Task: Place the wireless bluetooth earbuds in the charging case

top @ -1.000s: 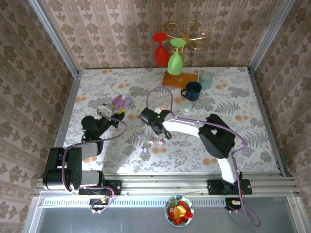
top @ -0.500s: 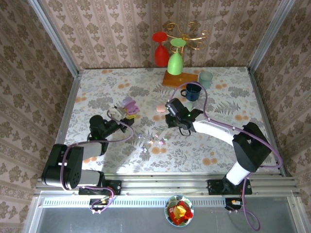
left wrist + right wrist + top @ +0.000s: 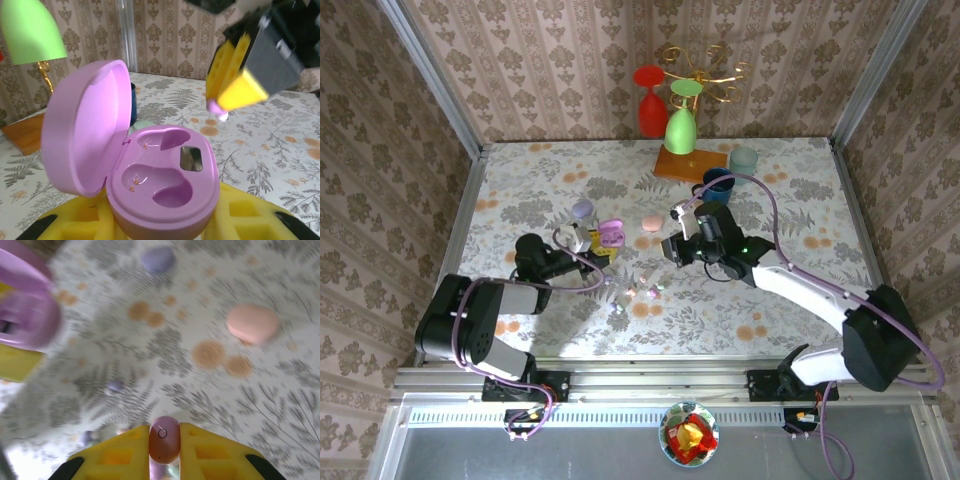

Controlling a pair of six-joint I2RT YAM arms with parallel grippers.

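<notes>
Since a second ago the right arm has swung off the loose pastel earbuds at the middle of the floral counter, and the left claw has carried the open lilac pebble-shaped plastic case centreward. Blur smears that case in the right wrist view. Right arm reaches diagonally from the near right corner; the right claw pinches a glossy pink earbud, long axis along the fingers, near the case. Left claw clamps the case's base, lid upright.
</notes>
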